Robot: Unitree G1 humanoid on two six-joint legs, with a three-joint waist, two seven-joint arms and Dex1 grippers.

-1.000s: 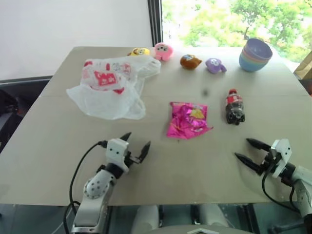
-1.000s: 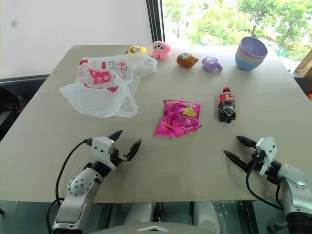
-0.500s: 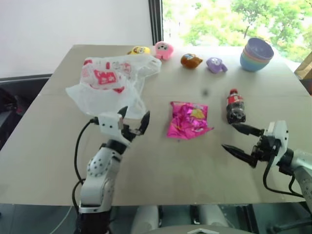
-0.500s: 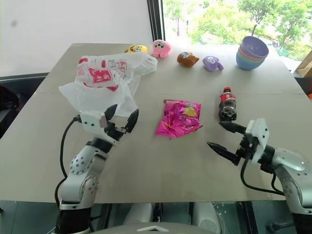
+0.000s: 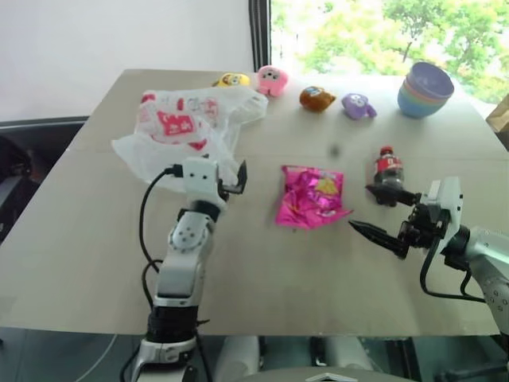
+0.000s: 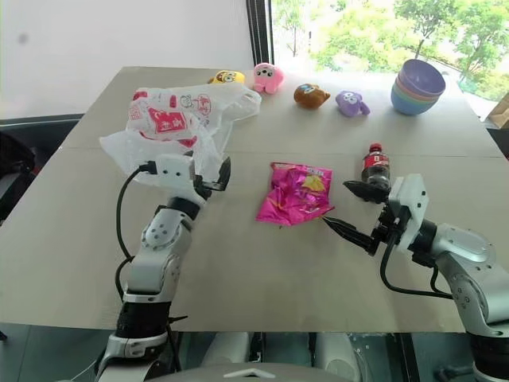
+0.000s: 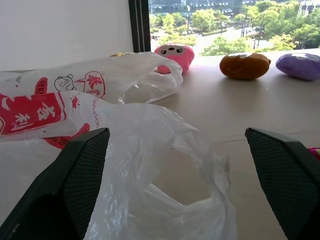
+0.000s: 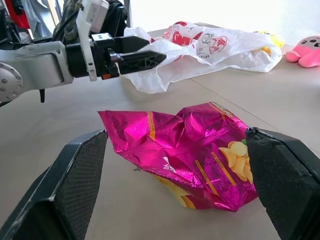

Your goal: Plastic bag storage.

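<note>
White plastic bag [image 5: 184, 126] with red prints; magenta snack packet [image 5: 311, 196]; pastel bowls [image 5: 425, 89].

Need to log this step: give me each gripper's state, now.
Left gripper: open, empty, at the crinkly translucent white plastic bag.
Right gripper: open, empty.

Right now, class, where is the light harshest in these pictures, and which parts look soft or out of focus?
Left eye view: the window is blown out, trees washed pale. Left wrist view: the same glare behind the toys; the left end effector's fingers are dark and soft, the bag in front sharper. Right wrist view: the snack packet glints; the background top left is blurred.
</note>
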